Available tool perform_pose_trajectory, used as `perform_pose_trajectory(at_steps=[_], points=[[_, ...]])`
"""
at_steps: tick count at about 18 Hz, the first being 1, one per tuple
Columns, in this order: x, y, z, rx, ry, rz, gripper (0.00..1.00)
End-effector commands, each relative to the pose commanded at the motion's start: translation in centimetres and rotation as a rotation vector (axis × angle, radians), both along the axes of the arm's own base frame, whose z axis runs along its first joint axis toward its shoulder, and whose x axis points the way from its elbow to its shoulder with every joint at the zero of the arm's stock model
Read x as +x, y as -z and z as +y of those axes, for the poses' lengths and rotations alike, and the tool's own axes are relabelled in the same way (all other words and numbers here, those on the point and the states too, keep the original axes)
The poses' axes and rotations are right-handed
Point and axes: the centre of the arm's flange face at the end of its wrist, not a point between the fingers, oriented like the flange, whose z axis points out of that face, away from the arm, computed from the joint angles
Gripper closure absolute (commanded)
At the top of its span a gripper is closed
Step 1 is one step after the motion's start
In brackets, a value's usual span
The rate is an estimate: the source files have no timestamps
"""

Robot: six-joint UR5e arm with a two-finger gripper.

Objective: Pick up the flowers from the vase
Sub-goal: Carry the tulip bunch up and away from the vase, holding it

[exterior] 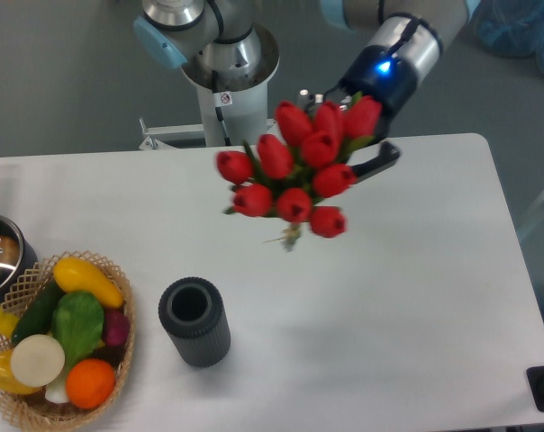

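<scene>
- I have the gripper [367, 157] closed on the red tulip bunch [299, 171]; the jaws grip it among the leaves behind the buds, though the blooms hide how tightly they sit.
- The tulips hang in the air, up and to the right of the vase [194, 320] and well apart from it, the stem ends tilted down towards the white surface [416, 297].
- The vase stands upright, its round mouth showing nothing inside.
- I judge the pick as good as done: the stems are out of the vase. Next I only need a steady hold, or a calm set-down spot.
- A small label sits on the robot base [223, 97], too small for me to read.
- Left of the vase sits a wicker basket of vegetables [56, 337].
</scene>
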Motion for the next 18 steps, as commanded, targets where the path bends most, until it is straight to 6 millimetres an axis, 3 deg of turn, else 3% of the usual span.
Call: perform_pose_trajectory(at_steps=[3,8,18], points=[[-2.6,0.7,-3.6,-0.076,-0.107,0.016,0.64],[-4.5,1.5,-6.5,-0.176,-0.203,0.035,0.65],[-5.2,3.2,-7.2,-0.293,-0.229,0.082,0.68]])
